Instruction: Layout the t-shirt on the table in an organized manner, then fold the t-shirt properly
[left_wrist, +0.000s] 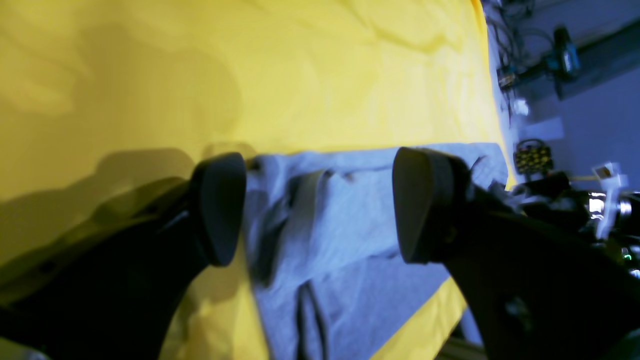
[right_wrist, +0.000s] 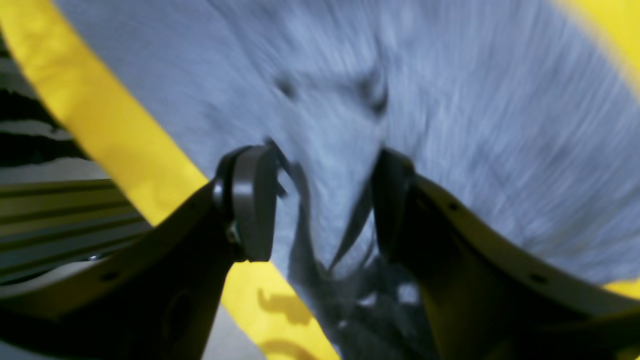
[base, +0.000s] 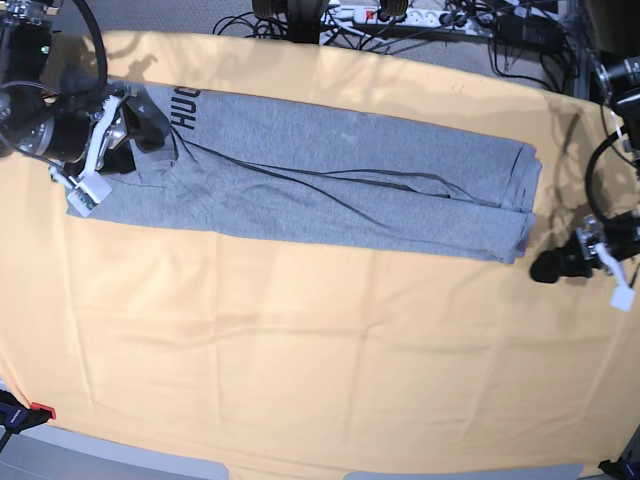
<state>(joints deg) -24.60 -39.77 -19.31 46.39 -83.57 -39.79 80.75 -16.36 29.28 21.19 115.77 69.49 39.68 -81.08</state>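
The grey t-shirt (base: 340, 175) lies as a long folded strip across the far half of the table (base: 300, 350), with black lettering (base: 187, 108) showing at its left end. My right gripper (base: 145, 120) hovers over that left end. In the right wrist view its jaws (right_wrist: 322, 200) stand open, and a raised ridge of the t-shirt (right_wrist: 450, 125) runs between them. My left gripper (base: 548, 268) hovers just off the strip's right end, above the table. Its fingers (left_wrist: 317, 200) are spread open and hold nothing, with the t-shirt (left_wrist: 340, 225) lying beyond them.
Cables and a power strip (base: 400, 15) run behind the table's far edge. A metal frame rail (right_wrist: 50, 215) shows below the table edge (right_wrist: 125, 140) beside the shirt's left end. Lab gear (left_wrist: 535, 155) stands past the table's side edge.
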